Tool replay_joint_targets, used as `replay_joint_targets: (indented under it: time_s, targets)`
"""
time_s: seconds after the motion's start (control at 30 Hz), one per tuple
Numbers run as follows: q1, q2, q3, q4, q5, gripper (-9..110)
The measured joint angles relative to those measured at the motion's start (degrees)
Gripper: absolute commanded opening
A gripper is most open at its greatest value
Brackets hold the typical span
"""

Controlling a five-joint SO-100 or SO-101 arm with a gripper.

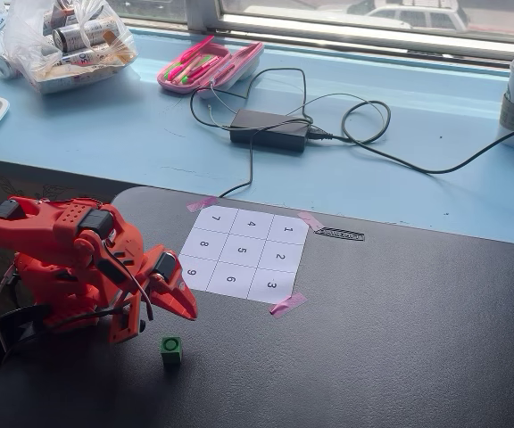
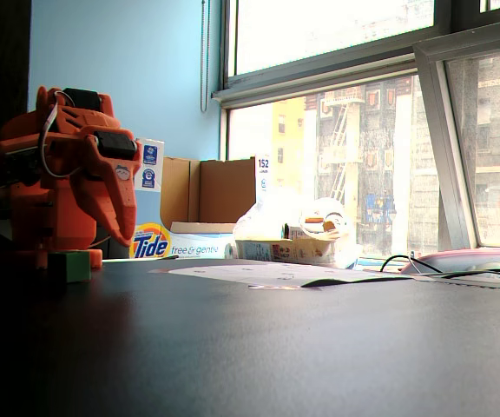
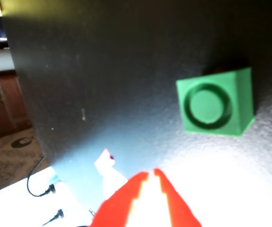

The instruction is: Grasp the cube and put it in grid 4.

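— Biggest first?
— Dark desk (image 1: 400,348), filling the near half of a fixed view. Behind it, a pale blue ledge (image 1: 132,134) under the window.

— Then?
— Red arm (image 1: 70,259), folded low at the left edge of the desk. Seen as a hunched orange-red bulk on the left in the other fixed view.

— Next down?
— White numbered sheet (image 1: 244,254), flat on the desk with pink tape at the corners, right of the arm and clear of it. Three rows of three cells.

— On the ledge?
— Black power adapter (image 1: 269,130) with looping cables, well behind the sheet. Farther back, an open pink case (image 1: 211,64).

— And grid 4 (image 1: 252,224)?
— Middle cell of the far row, between 7 and 1, with 5 just in front. Bare, nothing on it.

— Tool?
— Tool (image 1: 188,312) pointing down and to the right, low over the desk, off the sheet's near left corner. In the wrist view, tool (image 3: 150,174) clenched on nothing, red tips all but meeting, only a thin bright slit between.

— Smallest?
— Green cube (image 1: 171,349), resting on the bare desk, ring mark up. Near the tool tip, on the camera's side of it, not touching. Off the sheet entirely, out past the corner by cell 9, well apart from grid 4. In the wrist view up and to the right of the tips (image 3: 216,101), with clear desk between. In the low fixed view at the foot of the arm (image 2: 69,266).
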Motion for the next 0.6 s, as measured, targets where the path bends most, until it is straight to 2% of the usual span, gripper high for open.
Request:
replay_joint_targets:
  time_s: [0.6]
  targets:
    - [0.00,0.00,0.00,0.00,0.00,0]
